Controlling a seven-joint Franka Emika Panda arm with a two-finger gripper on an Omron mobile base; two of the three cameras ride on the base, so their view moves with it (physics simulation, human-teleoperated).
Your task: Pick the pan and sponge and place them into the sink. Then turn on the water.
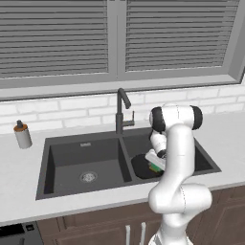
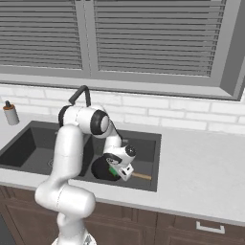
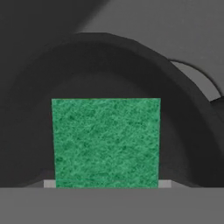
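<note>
The pan (image 2: 103, 171) lies in the sink's (image 1: 48, 158) right basin with the sponge (image 3: 106, 142) over it at the gripper (image 2: 116, 172), whose spread I cannot tell, and the faucet (image 1: 121, 109) runs no water yet.

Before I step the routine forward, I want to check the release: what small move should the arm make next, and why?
Probably lift the claw straight up out of the basin. The green sponge already sits over the black pan in the right half of the sink, and no water runs from the faucet yet, so that comes next.
</note>
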